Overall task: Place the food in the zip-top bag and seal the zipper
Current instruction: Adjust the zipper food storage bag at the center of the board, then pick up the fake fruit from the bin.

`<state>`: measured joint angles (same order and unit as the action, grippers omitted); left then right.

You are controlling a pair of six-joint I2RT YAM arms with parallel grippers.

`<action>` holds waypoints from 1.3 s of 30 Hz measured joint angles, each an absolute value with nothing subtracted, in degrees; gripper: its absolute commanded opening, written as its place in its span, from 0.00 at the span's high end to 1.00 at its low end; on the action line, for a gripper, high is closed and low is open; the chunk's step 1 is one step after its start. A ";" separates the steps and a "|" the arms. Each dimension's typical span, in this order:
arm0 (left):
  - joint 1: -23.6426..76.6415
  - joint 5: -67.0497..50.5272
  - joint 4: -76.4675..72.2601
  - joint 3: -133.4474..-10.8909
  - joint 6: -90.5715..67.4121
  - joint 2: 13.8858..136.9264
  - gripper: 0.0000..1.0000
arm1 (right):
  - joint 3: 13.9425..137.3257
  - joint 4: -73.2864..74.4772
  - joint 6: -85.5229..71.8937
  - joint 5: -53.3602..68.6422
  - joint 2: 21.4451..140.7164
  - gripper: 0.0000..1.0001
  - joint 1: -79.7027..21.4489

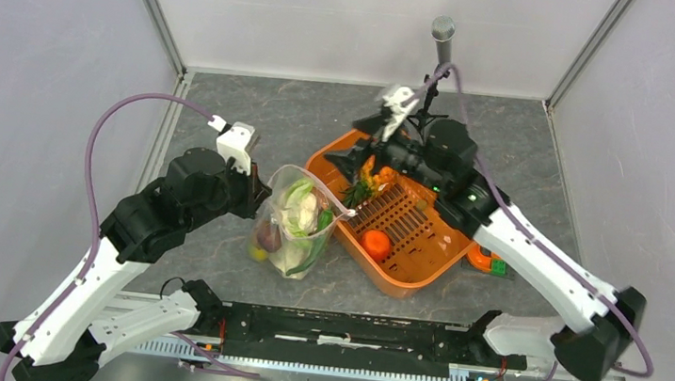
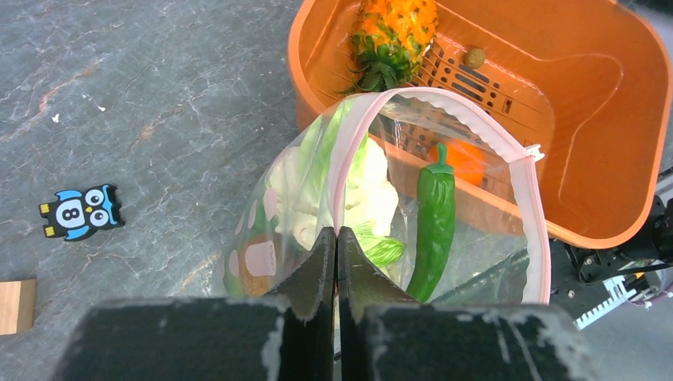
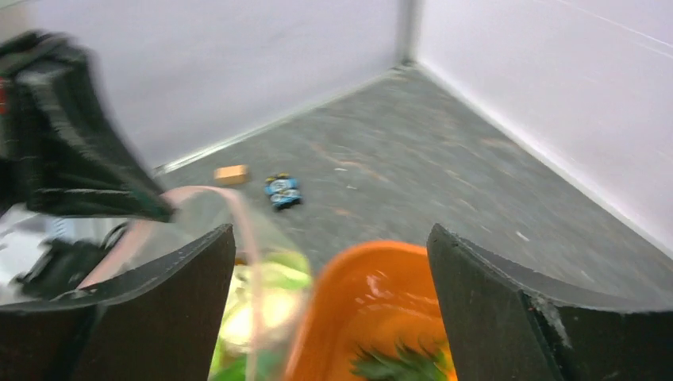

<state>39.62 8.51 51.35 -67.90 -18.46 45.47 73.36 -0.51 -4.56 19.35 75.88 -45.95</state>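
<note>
The clear zip-top bag (image 1: pixel 297 219) stands open against the left side of the orange basket, its pinkish zipper (image 2: pixel 520 186) curving round the mouth. Inside it are pale cauliflower (image 2: pixel 369 194), leafy cabbage (image 2: pixel 305 171) and a green pepper (image 2: pixel 434 230); purple and yellow pieces show at its bottom (image 1: pixel 262 239). My left gripper (image 2: pixel 337 238) is shut on the bag's near rim. The pineapple (image 2: pixel 393 32) and a round orange fruit (image 1: pixel 375 244) lie in the basket. My right gripper (image 3: pixel 329 302) is open and empty above the basket's far-left corner, over the pineapple leaves (image 3: pixel 397 365).
The orange slotted basket (image 1: pixel 421 261) sits mid-table. Small orange and green pieces (image 1: pixel 489 261) lie by its right side. A blue owl sticker (image 2: pixel 82 212) and a wooden block (image 2: pixel 16 305) lie left of the bag. A pole (image 1: pixel 442 31) stands at the back.
</note>
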 measured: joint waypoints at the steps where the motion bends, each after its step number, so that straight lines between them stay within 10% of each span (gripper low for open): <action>1: 39.62 8.69 51.37 -67.90 -18.46 45.47 0.98 | 71.53 -0.80 -5.74 16.38 73.69 0.02 -44.82; 39: 39.62 7.40 53.95 -68.62 -18.44 43.31 0.98 | 65.89 10.66 -60.25 -18.98 98.67 0.02 -32.56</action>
